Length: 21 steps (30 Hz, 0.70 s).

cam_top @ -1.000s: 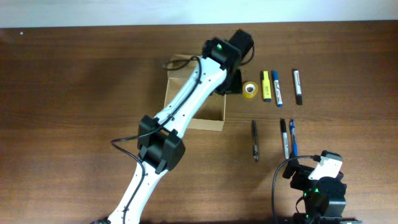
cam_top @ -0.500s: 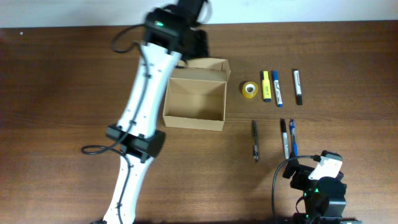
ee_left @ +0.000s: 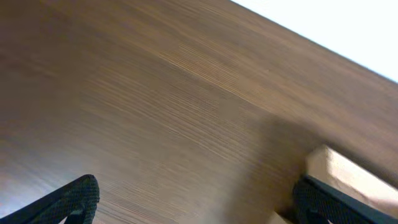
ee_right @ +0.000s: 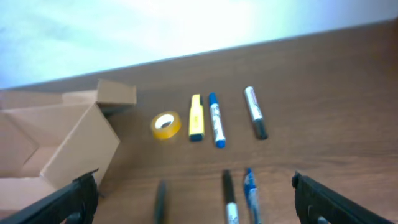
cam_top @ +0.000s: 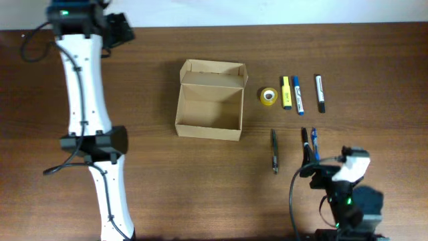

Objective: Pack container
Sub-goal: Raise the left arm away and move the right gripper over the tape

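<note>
The container (cam_top: 210, 101) is a tan cardboard box, open and empty, with its flap lid standing at the back. It also shows in the right wrist view (ee_right: 50, 146), and a corner of it shows in the left wrist view (ee_left: 339, 169). My left gripper (cam_top: 120, 30) is at the far back left of the table, well away from the box; it is open and empty over bare wood (ee_left: 199, 208). My right gripper (cam_top: 309, 165) is at the front right, open and empty (ee_right: 199, 208), just short of the pens.
To the right of the box lie a yellow tape roll (cam_top: 269, 96), a yellow highlighter (cam_top: 285, 92), a blue marker (cam_top: 297, 95) and a black-and-white marker (cam_top: 320, 92). Nearer the front lie a black pen (cam_top: 274, 150), a black marker (cam_top: 305, 144) and a blue pen (cam_top: 313, 142).
My left arm has swung from over the box's back edge to the far back left corner of the table. My right arm has shifted slightly. The box is now fully uncovered.
</note>
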Motion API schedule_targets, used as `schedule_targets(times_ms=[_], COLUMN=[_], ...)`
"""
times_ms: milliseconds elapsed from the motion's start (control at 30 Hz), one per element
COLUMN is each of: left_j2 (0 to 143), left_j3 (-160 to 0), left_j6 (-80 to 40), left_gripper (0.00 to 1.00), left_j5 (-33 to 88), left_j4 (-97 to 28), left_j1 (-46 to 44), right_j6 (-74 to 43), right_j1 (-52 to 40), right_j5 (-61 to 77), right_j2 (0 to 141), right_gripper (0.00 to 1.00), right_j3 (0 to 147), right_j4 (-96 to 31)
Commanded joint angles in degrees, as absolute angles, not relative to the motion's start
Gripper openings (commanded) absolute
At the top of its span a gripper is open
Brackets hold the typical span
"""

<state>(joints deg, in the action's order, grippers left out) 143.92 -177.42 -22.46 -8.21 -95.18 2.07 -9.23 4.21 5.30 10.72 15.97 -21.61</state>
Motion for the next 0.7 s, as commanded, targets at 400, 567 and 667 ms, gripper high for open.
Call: schedule_targets(times_ms=[400,567,667], left_j2=[143.68,143.68,143.68], left_j3=[-177.03,-177.03,-177.03], left_j6=[-21.32,-21.34,-21.32], left_gripper=[1.0,1.0,1.0], left_j5=[-9.76,-9.74,-9.76], left_j4=[-95.2,-95.18,-95.2], left_j1=[7.31,7.29,7.31], right_j6=[11.86,10.61,7.57], right_j1=[-4.54,-9.17,-9.32], right_j5=[5.39,6.98,7.07], right_j2=[93.1,108.84,112.75], right_gripper=[0.99,0.99,0.99], right_j3=[98.39,114.91,114.93], right_j4=[-60.73,-62.74,-59.88])
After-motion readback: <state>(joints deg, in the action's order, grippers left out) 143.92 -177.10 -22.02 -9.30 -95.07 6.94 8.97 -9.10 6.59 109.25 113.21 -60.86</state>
